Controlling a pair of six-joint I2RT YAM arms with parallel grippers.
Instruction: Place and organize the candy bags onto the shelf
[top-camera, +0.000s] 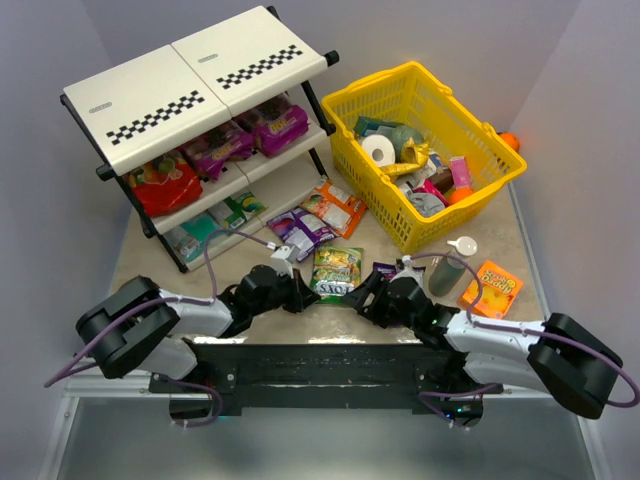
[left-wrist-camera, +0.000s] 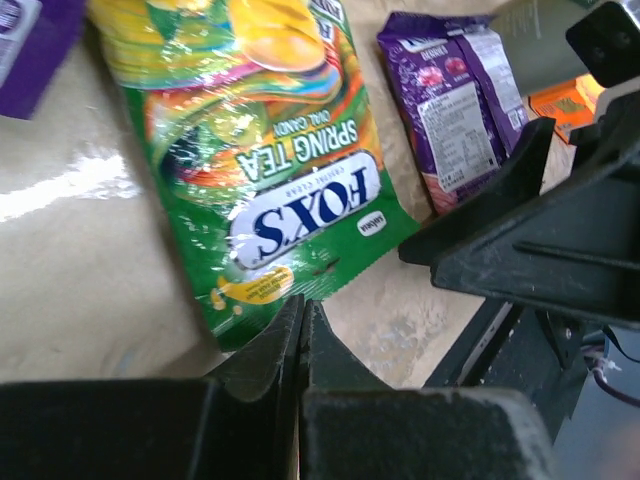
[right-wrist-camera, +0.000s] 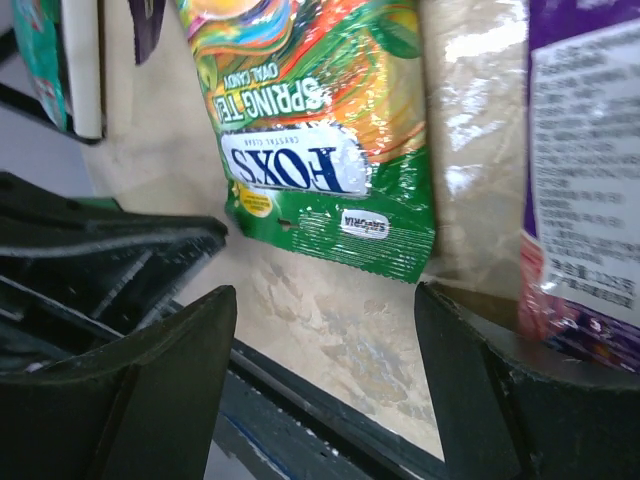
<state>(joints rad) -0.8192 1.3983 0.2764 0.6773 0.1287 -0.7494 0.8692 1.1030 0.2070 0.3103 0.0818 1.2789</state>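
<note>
A green candy bag (top-camera: 336, 272) (left-wrist-camera: 260, 150) (right-wrist-camera: 320, 130) lies flat on the table between my two grippers. My left gripper (top-camera: 303, 290) (left-wrist-camera: 302, 312) is shut, its tips meeting right on the bag's near edge. My right gripper (top-camera: 375, 290) (right-wrist-camera: 325, 295) stands open on the bag's other side, nothing between its fingers. A small purple bag (top-camera: 385, 268) (left-wrist-camera: 455, 100) (right-wrist-camera: 585, 180) lies just right of the green one. A purple bag (top-camera: 300, 230) and an orange bag (top-camera: 335, 208) lie by the shelf (top-camera: 190, 85). The shelf holds purple (top-camera: 275, 122), magenta (top-camera: 218, 150), red (top-camera: 163, 183) and green (top-camera: 215, 222) bags.
A yellow mesh basket (top-camera: 365, 85) full of mixed items stands at the back right. A grey bottle (top-camera: 445, 272) and an orange box (top-camera: 491, 288) sit close to my right arm. The black base rail runs along the near table edge.
</note>
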